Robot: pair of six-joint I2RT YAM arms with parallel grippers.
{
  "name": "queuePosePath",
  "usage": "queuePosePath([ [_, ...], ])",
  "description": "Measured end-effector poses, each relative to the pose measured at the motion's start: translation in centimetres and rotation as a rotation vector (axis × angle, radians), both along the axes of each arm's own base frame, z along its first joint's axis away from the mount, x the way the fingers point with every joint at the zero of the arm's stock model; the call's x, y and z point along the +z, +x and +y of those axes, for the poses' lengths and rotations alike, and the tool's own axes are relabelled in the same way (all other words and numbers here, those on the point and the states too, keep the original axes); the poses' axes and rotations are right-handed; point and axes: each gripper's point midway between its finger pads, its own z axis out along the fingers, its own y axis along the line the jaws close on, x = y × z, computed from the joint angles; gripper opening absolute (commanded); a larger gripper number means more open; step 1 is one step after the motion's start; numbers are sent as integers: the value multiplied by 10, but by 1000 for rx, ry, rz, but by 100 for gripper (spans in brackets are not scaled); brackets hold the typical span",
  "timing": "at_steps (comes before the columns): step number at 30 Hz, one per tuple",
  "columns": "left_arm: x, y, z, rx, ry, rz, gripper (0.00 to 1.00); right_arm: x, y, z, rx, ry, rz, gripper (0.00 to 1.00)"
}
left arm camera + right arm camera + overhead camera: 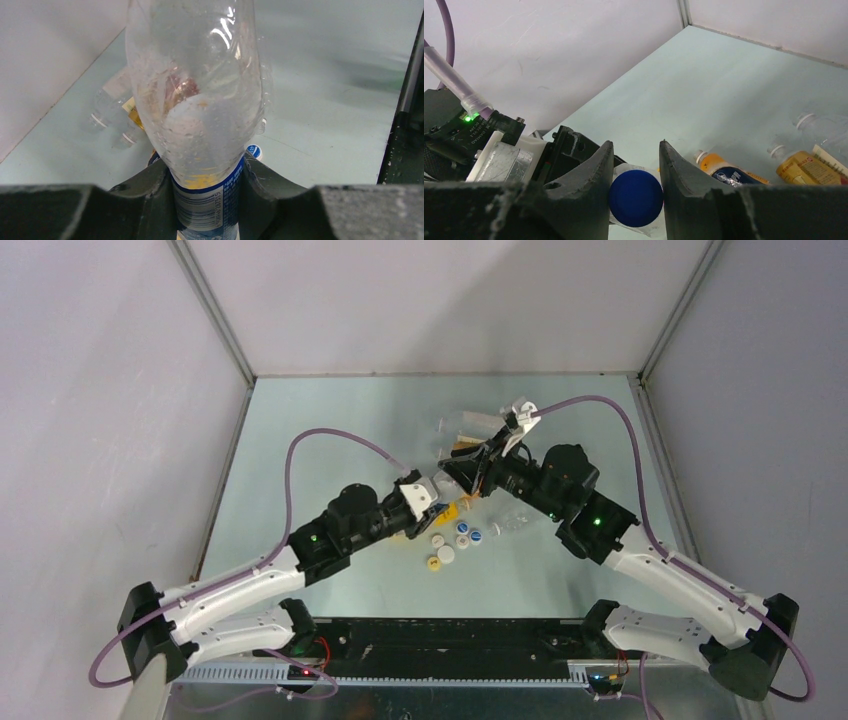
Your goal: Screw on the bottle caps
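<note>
Loose caps (446, 554) lie beside the clear blue-label bottle (195, 100); orange bottles (724, 169) lie beyond it. Left gripper (207, 200) clamps that bottle's body. Right gripper (636, 165) pinches the blue cap (636, 199) at its neck end.

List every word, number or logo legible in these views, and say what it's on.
None reads clearly.
Clear bottle, blue-and-white label: small print, blurred.
Orange bottle, dark-blue label: white logo, illegible.
Gold bottle: red mark, too small.
Blue cap: blank.
Loose caps: too small.

Robotics lab cell, plain white walls (100, 390), metal corner posts (215, 315), pale green table (330, 420)
</note>
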Motion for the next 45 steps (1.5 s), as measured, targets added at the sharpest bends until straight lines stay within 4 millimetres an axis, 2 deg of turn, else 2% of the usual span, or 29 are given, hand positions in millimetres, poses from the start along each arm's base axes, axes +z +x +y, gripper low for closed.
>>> queuePosePath([
  [1,0,0,0,2,-2,2,46,0,0,0,0,0,0,0],
  [2,0,1,1,5,-4,4,58,0,0,0,-1,0,-1,0],
  [3,1,3,2,11,-5,4,64,0,1,-1,-2,0,-1,0],
  [4,1,3,3,15,-8,7,78,0,1,-1,-5,0,-1,0],
  [6,4,5,6,25,-20,8,96,-1,5,-4,-16,-9,-2,0],
  [7,4,5,6,27,-24,12,99,-3,8,-7,-25,-16,0,0],
  [12,25,13,27,92,-72,-20,100,-2,28,-29,-95,-69,-2,0],
  [15,38,20,49,168,-97,-43,100,5,50,-57,-186,-106,-19,0],
  [18,46,33,81,292,-117,-43,100,9,75,-95,-313,-157,-42,0],
  [21,45,49,121,450,-110,-25,100,6,99,-141,-458,-217,-50,0],
  [27,36,73,203,775,-51,1,100,-11,146,-262,-805,-326,-5,0],
  [30,37,77,234,893,-47,-5,100,-29,169,-320,-954,-363,44,0],
  [31,38,78,241,920,-47,-9,100,-35,174,-333,-985,-371,57,0],
  [34,40,78,250,955,-54,-17,100,-51,192,-370,-1059,-377,84,0],
  [38,35,78,253,972,-53,-21,100,-73,215,-407,-1125,-382,103,0],
  [45,26,80,255,979,-45,-16,100,-99,240,-435,-1153,-399,96,0],
])
